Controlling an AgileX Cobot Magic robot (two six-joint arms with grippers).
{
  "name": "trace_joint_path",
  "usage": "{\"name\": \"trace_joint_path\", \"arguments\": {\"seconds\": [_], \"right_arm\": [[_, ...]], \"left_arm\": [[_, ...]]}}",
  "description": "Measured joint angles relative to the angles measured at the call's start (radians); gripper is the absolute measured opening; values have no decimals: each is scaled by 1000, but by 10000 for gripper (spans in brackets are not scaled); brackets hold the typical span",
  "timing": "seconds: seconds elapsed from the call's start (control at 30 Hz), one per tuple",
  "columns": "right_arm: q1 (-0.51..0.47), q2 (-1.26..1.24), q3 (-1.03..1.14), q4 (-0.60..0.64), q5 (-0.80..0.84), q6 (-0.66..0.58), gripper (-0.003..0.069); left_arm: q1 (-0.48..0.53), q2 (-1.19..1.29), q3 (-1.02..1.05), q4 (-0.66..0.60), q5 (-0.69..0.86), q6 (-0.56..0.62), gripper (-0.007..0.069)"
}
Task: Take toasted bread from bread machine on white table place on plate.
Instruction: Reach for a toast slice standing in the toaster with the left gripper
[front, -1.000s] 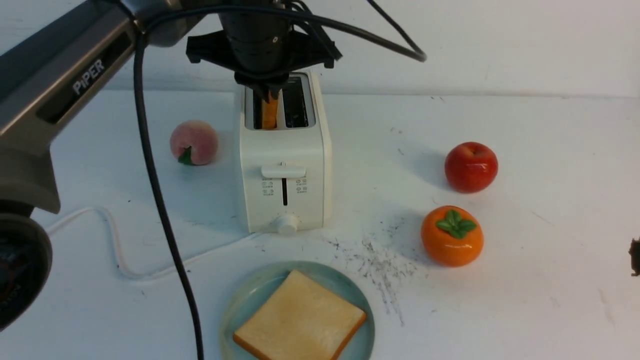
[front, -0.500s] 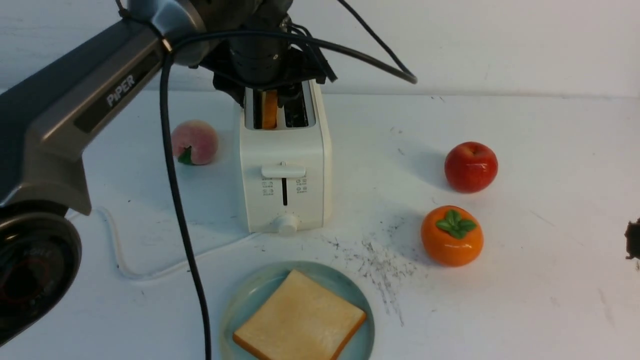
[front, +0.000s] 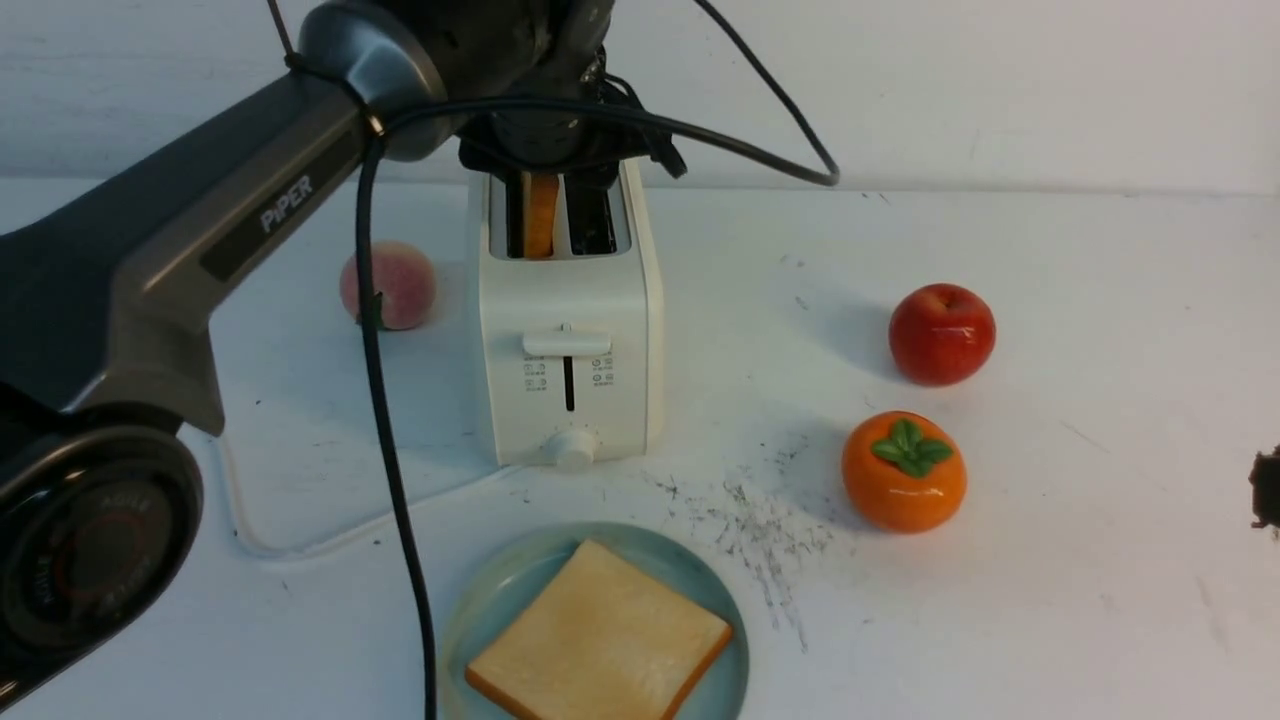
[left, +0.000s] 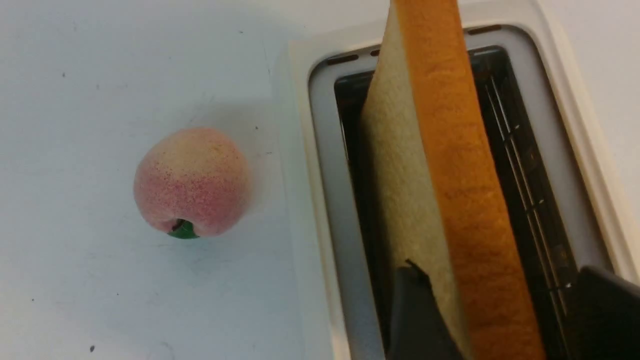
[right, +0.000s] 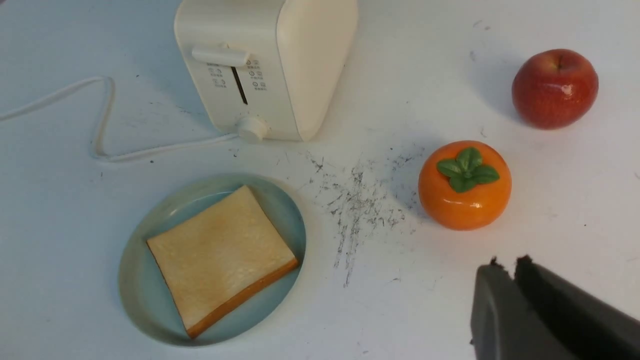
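Cream-white toaster (front: 570, 330) mid-table (front: 1050, 620) in the front view. Holds one slice (front: 540, 215) on edge in its left slot, orange crust up; right slot dark. Left gripper (front: 548, 172) directly over the slots, down at the slice's far end, mostly hidden by its own wrist, so jaw width unreadable from this side. Second slice (front: 600, 635) flat on the teal plate (front: 480, 610), nearer than the toaster. Peach (front: 390, 285) left of the toaster; apple (front: 942, 333) and persimmon (front: 904, 470) well off to its right. Only a dark tip of the right gripper (front: 1266, 488) at the right edge.

Left wrist view: looks down into the slots. Slice (left: 450, 175) upright in the slot nearer the peach (left: 192, 182), crust uppermost. Left gripper (left: 500, 280) spread wide and straddling the slice. One finger (left: 415, 315) touching or just short of the pale face, cannot tell which. Other finger (left: 605, 310) clearly apart from the crust, over the second slot. No squeeze on the bread.

Right wrist view: right gripper (right: 510, 267) with fingers (right: 492, 310) nearly pressed together, just a thin slit between, nothing in it. Sits over bare table near the persimmon (right: 465, 187), well apart from plate (right: 145, 300), second slice (right: 220, 255) and toaster (right: 280, 65).
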Motion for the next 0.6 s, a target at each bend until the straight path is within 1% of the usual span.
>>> {"name": "trace_joint_path", "arguments": {"seconds": [0.1,0.17,0.2,0.23,0.4,0.5,0.6], "right_arm": [[0,0,0,0,25,0,55],[0,0,0,0,38,0,56],[0,0,0,0,41,0,57],[0,0,0,0,45,0,59],[0,0,0,1,70,0,62],[0,0,0,1,84,0,63],[0,0,0,1,85,0,65]], "left_arm": [[0,0,0,1,-1,0,234],[0,0,0,2,1,0,122],[0,0,0,3,2,0,81],[0,-1,0,4,2,3,71],[0,-41,0,-1,12,21,74],[0,-151,2,-2,14,26,74],[0,-313,1,-8,27,27,74]]}}
